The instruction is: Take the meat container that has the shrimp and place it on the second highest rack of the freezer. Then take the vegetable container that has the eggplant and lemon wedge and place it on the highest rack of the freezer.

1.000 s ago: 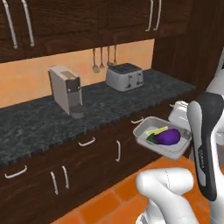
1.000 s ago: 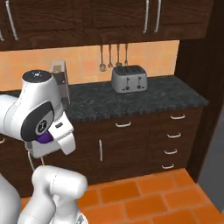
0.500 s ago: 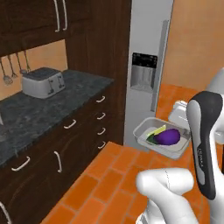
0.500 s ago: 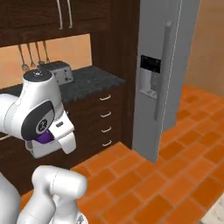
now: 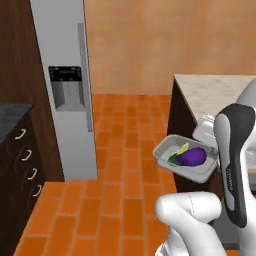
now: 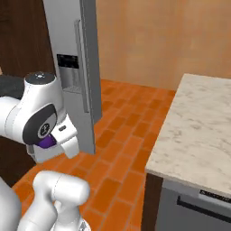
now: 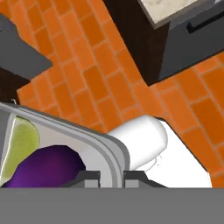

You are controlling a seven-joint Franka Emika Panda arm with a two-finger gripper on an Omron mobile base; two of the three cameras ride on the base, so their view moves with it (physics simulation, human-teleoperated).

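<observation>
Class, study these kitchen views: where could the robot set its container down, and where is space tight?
Free: the marble counter, bare in the part that is in view, and the brick floor between the fridge and the counter. Not tight: the container, holding the eggplant and lemon wedge, hangs over the open floor, clear of the counter.

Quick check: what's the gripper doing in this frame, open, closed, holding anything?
Gripper: shut on the rim of the vegetable container, which holds the eggplant and lemon wedge.
</observation>
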